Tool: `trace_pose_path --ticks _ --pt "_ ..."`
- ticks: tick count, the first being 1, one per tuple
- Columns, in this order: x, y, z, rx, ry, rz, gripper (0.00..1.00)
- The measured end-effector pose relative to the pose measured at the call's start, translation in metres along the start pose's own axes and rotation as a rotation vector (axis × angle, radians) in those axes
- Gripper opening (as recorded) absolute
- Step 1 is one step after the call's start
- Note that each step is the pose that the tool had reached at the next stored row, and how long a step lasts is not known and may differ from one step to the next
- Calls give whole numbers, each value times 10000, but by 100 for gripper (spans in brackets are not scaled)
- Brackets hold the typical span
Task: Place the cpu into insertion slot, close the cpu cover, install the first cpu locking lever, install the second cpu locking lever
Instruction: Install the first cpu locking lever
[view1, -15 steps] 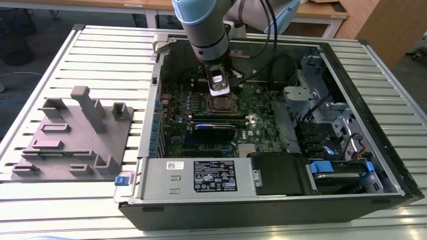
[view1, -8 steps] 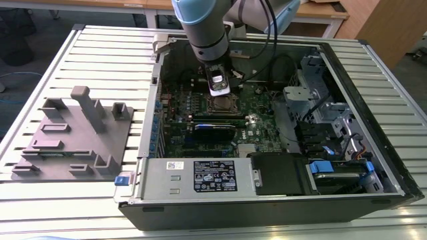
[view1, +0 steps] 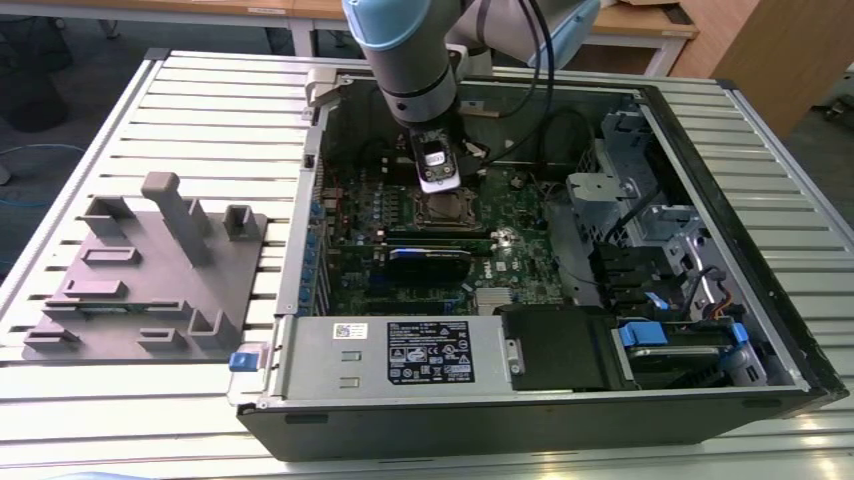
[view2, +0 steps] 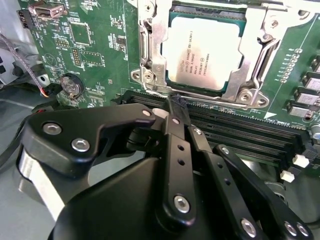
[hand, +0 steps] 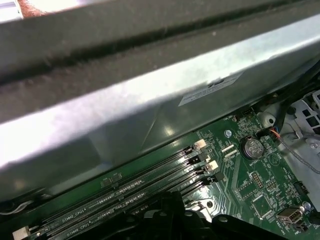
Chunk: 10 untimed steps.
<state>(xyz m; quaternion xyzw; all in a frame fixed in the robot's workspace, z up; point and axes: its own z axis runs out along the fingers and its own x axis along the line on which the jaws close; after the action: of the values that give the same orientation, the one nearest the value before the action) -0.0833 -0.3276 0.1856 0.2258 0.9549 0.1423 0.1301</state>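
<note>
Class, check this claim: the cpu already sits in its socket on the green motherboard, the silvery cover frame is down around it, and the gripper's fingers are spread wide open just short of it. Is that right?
One detail is wrong. In the second wrist view the gripper has its fingers closed together, not spread. The rest holds: the cpu sits in the socket with the cpu cover down around it on the motherboard.

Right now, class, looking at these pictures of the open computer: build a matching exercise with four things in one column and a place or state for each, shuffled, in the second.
Things:
1. cpu
2. cpu cover
3. gripper
4. grey fixture block

Places or states:
A. on the slatted table, outside the case
B. fingers together, tip by the memory slots
C. seated in the insertion slot, face up
D. framing the chip

Pairs: 1-C, 2-D, 3-B, 4-A
</note>
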Motion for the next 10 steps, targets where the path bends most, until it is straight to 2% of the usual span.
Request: trace_pose_path --ticks 8,10 --pt "1 -6 9 -24 12 11 11" --pt "2 -11 17 -55 20 20 11"
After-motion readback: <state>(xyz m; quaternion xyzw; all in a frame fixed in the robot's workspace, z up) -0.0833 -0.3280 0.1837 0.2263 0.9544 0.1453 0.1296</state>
